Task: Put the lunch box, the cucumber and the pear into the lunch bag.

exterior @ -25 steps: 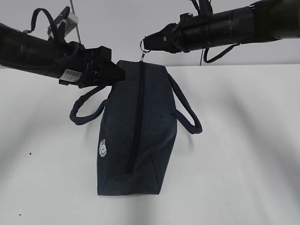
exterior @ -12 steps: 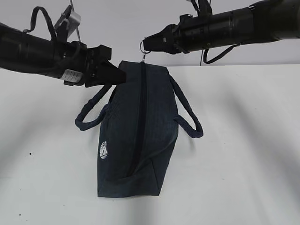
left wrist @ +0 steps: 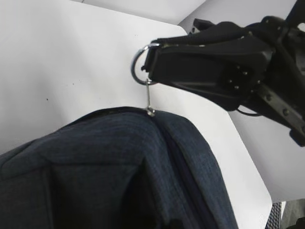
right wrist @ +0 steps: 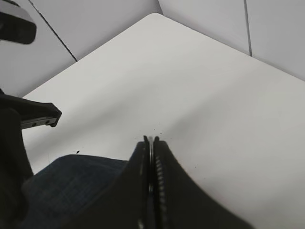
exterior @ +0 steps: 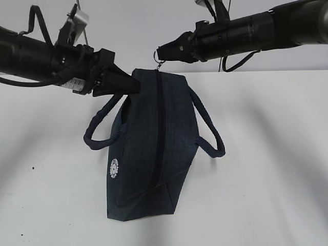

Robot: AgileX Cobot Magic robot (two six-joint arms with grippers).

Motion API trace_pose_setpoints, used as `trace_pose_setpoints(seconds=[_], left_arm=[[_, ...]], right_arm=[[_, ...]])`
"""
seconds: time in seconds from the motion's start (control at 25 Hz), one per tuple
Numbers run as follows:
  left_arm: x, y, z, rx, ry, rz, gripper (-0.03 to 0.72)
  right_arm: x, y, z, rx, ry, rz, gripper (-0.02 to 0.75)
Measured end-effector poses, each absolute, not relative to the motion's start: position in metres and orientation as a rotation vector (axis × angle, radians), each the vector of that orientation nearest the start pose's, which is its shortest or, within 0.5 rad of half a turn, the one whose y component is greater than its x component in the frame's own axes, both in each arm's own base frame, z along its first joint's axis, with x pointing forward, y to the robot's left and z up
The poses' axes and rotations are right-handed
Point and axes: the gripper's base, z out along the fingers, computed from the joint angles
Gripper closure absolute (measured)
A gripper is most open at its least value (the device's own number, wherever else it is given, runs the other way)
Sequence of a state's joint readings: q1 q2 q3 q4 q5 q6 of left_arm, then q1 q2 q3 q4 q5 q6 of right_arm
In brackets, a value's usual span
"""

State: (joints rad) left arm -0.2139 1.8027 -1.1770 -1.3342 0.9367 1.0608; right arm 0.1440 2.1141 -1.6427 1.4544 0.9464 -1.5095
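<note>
We held the lunch bag (exterior: 154, 148) upright near the far edge of the white table (exterior: 266, 169), its base on the surface. Our right gripper (exterior: 160, 53) pinched the metal ring pull (left wrist: 139, 71) with jaws pressed together. Our left gripper (exterior: 134, 86) clamped the bag's top left corner.

Looking like a lab or robot test cell rather than a home or shop. Showing a plain white bench (exterior: 266, 154) with a rounded far corner, standing against bare pale panelled walls (right wrist: 95, 24) with dark seams. Two black robot arms (exterior: 31, 54) reaching in over the bench from either side, trailing looped cables (exterior: 38, 20). Carrying a single dark navy lunch bag (exterior: 154, 143) on the bench surface.
</note>
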Motion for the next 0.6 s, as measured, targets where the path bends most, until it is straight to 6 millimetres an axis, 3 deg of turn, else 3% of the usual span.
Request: trace_pose_setpoints(seconds=[0.2,0.6], left_arm=[[0.344,-0.138,0.24,0.514,2.26,-1.3,0.683],[0.344,-0.14,0.248,0.581,2.206,-1.391,0.683]], right_arm=[[0.449,0.128,0.244,-0.843,1.829,1.029,0.732],[0.449,0.126,0.242,-0.877,1.835,1.026,0.732]])
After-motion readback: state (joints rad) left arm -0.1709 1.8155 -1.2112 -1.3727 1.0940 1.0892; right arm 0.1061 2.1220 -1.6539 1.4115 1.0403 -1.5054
